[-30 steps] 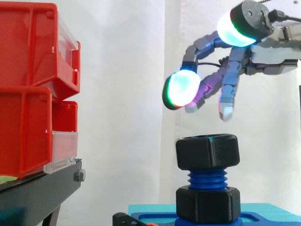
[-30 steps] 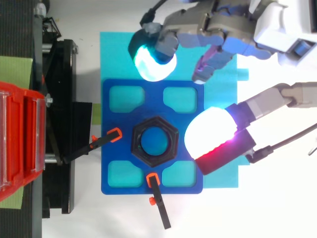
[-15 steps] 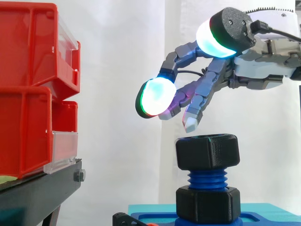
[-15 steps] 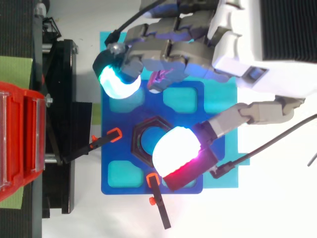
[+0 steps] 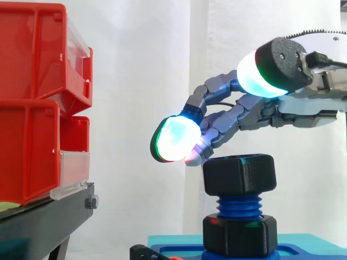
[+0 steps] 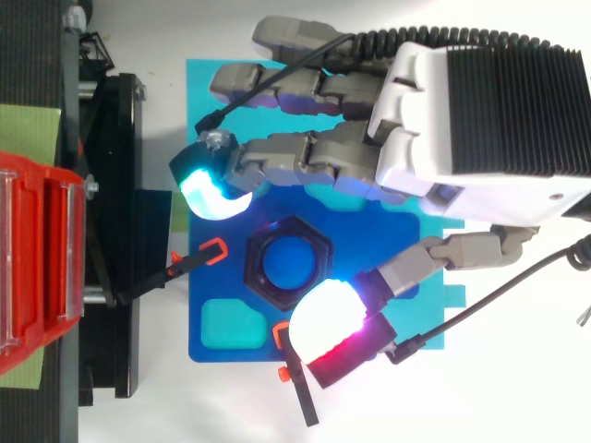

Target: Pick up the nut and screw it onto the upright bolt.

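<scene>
The nut (image 5: 239,174) sits at the top of the upright blue threaded bolt (image 5: 238,207), level and square to it, with several turns of thread exposed below it. A second black nut (image 5: 239,234) sits lower on the same bolt, against the dark blue base plate (image 6: 238,353). In the top view the nut's hexagonal ring (image 6: 256,277) surrounds the blue end face of the bolt (image 6: 288,263). The hand (image 6: 480,120) is positioned directly above the nut, reaching in from the right, fingers spread and gently bent, holding nothing. One finger pad (image 5: 173,140), glowing cyan and green, hangs just left of the nut's upper edge; in the top view this pad (image 6: 208,189) lies up and left of the nut. The thumb pad (image 6: 323,309), glowing white with a red edge, lies at the nut's lower right. Whether any fingertip touches the nut cannot be determined. Two orange-tipped black clamps (image 6: 214,249) (image 6: 286,332) bear on the base plate from the left and from below. The base plate rests on a cyan mat (image 6: 199,111). To the left, well apart from the bolt, stacked red bins (image 5: 32,108) sit on a black stand (image 5: 49,222) in front of a white curtain (image 5: 141,81).
</scene>
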